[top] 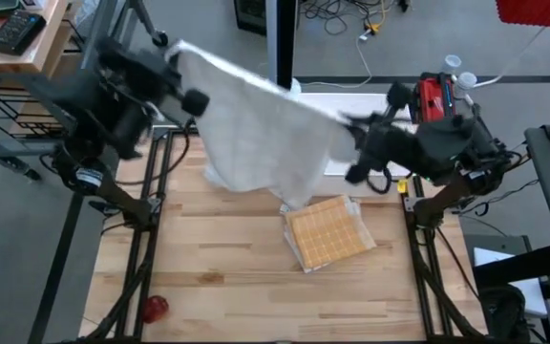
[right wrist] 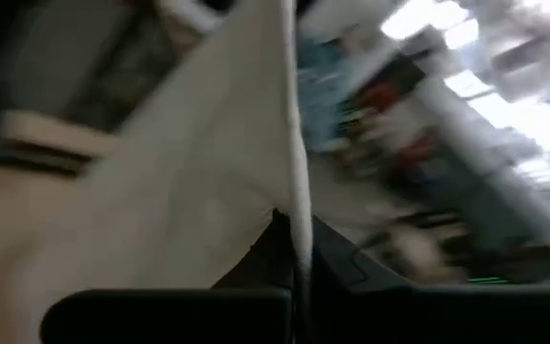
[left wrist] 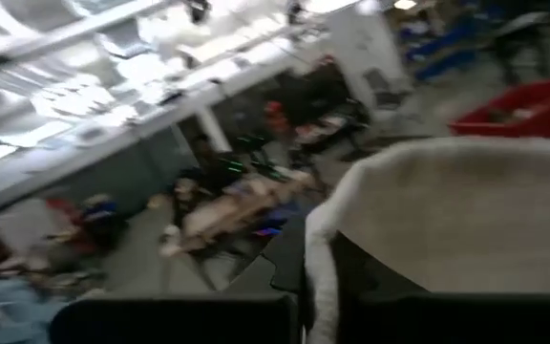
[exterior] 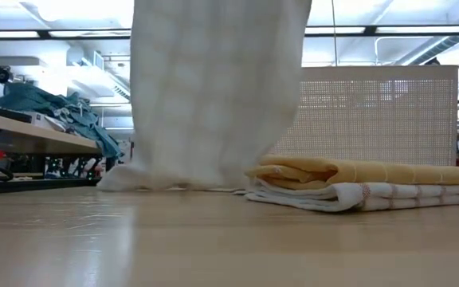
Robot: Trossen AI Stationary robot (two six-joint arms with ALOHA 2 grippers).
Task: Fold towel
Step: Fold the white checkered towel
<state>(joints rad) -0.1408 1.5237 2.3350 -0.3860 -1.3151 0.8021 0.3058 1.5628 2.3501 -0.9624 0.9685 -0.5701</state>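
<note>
A white towel [top: 256,129] hangs high over the table's far half, stretched between my two grippers. My left gripper [top: 185,78] is shut on its upper left corner, and my right gripper [top: 351,134] is shut on its upper right corner. In the low view the towel [exterior: 213,88] drops like a curtain, and its lower edge [exterior: 154,180] rests bunched on the tabletop. Beside it lies a stack of folded towels [top: 327,234], a yellow one on top of a white one [exterior: 357,195]. My left gripper pinches the towel's top corner at its hemmed edge [left wrist: 321,272] between its two fingers, coming in roughly level from the table's left. The cloth hangs below. My right gripper pinches the opposite top corner at its edge [right wrist: 300,239], roughly level from the table's right. The top edge between the two grips slopes down toward the right and looks drawn out.
A small red object [top: 155,308] lies near the table's near left corner. A red device [top: 434,96] and white items stand beyond the far right edge. The wooden table [top: 227,277] shows bare wood along its near half.
</note>
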